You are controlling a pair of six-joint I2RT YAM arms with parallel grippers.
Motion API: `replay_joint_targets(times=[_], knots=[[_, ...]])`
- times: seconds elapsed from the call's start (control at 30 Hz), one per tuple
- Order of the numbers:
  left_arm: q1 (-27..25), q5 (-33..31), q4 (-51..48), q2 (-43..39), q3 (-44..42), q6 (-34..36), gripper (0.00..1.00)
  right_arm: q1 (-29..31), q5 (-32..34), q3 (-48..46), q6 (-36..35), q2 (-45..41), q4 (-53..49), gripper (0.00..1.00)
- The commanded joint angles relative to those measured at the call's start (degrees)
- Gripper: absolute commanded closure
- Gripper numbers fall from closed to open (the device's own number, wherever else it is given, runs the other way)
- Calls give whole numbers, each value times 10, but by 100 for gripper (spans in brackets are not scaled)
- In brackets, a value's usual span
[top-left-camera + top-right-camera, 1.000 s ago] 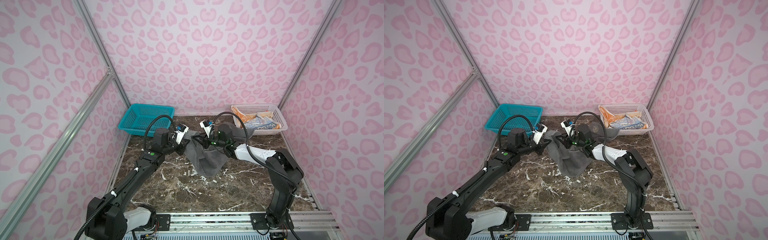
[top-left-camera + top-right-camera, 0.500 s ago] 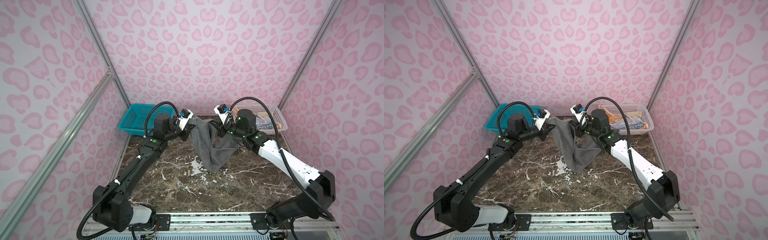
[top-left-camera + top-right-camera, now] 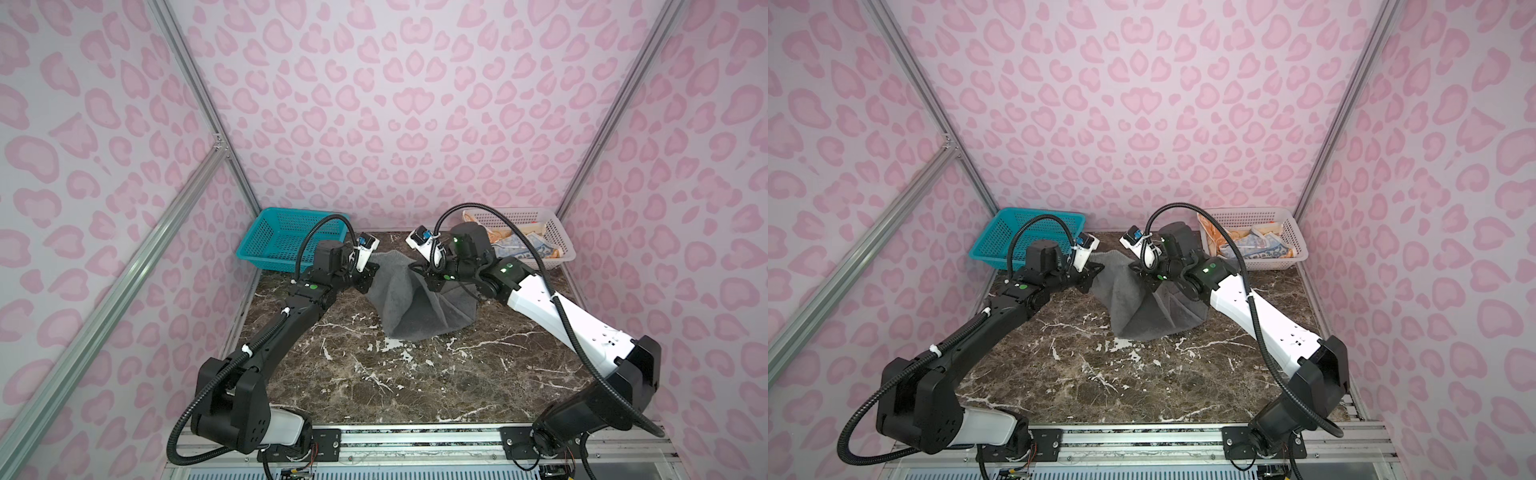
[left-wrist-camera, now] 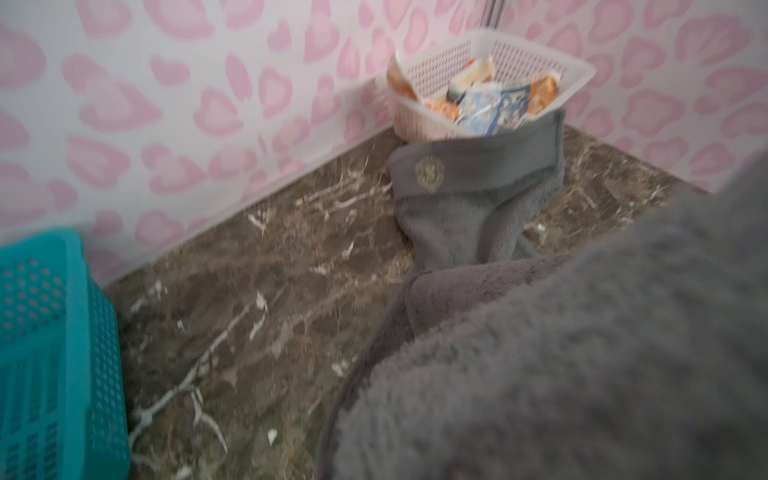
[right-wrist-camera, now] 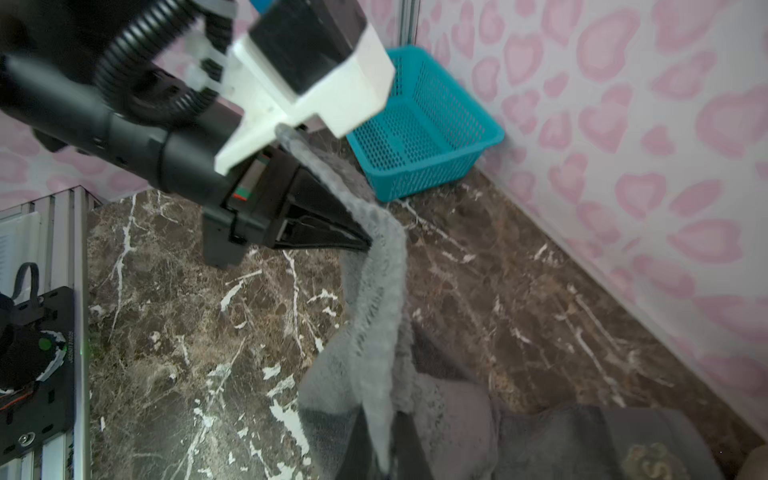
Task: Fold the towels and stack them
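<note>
A large dark grey towel (image 3: 415,307) (image 3: 1142,311) hangs between my two grippers at the back middle of the table, and its lower part rests on the marble. My left gripper (image 3: 371,277) (image 3: 1096,274) (image 5: 368,245) is shut on one top edge. My right gripper (image 3: 424,276) (image 3: 1140,276) (image 5: 384,465) is shut on the other. In the left wrist view the grey towel (image 4: 540,353) fills the near side and hides my left jaws; its crest (image 4: 430,172) shows farther off. An orange towel (image 3: 494,237) and a multicolour towel (image 3: 532,249) lie crumpled in the white basket (image 3: 557,232).
A teal basket (image 3: 282,237) (image 3: 1017,237) stands at the back left, just behind my left arm. The white basket (image 3: 1296,232) stands at the back right against the wall. Pink patterned walls close in three sides. A metal rail (image 3: 415,432) runs along the front.
Both grippers moved with the grey towel and spread apart, and the right one rose. The right arm has stretched out, and the towel's lower part lies wider on the table.
</note>
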Motion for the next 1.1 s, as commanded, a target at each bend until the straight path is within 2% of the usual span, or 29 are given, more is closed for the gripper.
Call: replay_joint_targets(times=[0.0,0.2,0.3,0.37,0.43,0.57,0.67,0.8,1.07], knots=[[3,-49,-7,-6,-32,-41,97,1,-12,-11,50,37,38,92],[3,-67,-14,28,-30,-66,96,-22,-12,58,55,102,-10,56],[5,-74,-15,40,-24,-74,96,-43,-5,24,51,81,3,46],[8,-76,-14,46,-22,-82,96,-56,2,-31,39,59,13,41],[13,-75,-15,49,-23,-89,96,-58,35,-77,16,38,12,37],[18,-77,-23,52,-27,-97,96,-47,129,-162,-19,12,-1,35],[19,-83,-26,50,-33,-100,96,-27,184,-236,-64,-11,40,38],[19,-83,-28,48,-37,-104,96,-14,186,-310,-125,-22,125,40],[20,-84,-31,47,-33,-107,96,2,155,-319,-182,30,166,47]])
